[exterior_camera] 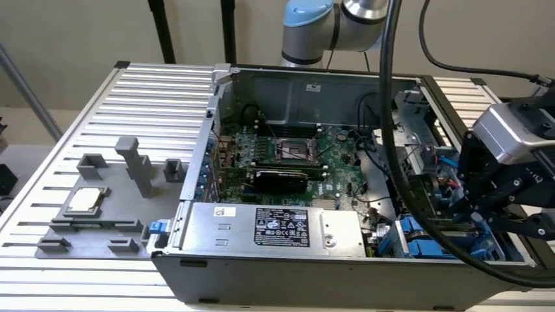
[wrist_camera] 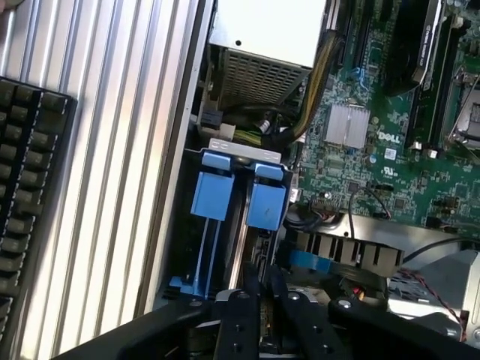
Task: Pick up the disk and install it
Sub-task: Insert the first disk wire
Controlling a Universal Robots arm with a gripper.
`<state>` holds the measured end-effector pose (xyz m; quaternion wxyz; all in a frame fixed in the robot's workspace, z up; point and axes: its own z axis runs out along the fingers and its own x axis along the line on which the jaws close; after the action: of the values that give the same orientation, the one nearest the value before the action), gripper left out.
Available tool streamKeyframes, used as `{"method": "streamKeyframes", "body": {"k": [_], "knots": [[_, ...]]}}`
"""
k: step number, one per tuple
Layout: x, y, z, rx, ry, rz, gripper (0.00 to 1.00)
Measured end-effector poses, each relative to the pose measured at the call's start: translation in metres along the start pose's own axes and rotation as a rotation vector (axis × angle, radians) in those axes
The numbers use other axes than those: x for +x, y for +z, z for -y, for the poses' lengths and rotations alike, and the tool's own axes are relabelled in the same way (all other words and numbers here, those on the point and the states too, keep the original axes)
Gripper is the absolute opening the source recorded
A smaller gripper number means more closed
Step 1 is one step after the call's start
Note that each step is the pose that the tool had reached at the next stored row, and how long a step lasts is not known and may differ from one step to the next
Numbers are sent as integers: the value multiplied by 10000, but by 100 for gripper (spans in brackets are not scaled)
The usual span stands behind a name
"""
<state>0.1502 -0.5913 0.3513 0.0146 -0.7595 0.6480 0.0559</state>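
Gripper (wrist_camera: 262, 300): nearest the wrist camera, poised over the drive bay; black fingers (wrist_camera: 247, 289) stand close together, and whether they pinch anything cannot be told.
Bench (exterior_camera: 147, 97): ribbed aluminium top carrying all items.
Computer case (exterior_camera: 347, 286): open, side panel off, at the bench's near edge, exposing the interior for access.
Power supply (exterior_camera: 269, 227): silver box along the case's near wall.
Motherboard (exterior_camera: 295, 156): lies flat on the case floor.
Fixture plate (exterior_camera: 95, 221): grey, beside the case; holds a square chip (exterior_camera: 85, 199).
Disk (wrist_camera: 251, 195): blue carrier stands edge-up in the bay at the case corner, just beneath the fingers.
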Motion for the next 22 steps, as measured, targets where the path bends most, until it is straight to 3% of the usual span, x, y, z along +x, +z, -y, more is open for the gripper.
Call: {"method": "streamKeyframes", "body": {"k": [5,14,22], "knots": [[3,32,1,-55,450,-1,0],[0,41,12,-30,935,-65,0],[0,41,17,-28,951,-64,0]]}}
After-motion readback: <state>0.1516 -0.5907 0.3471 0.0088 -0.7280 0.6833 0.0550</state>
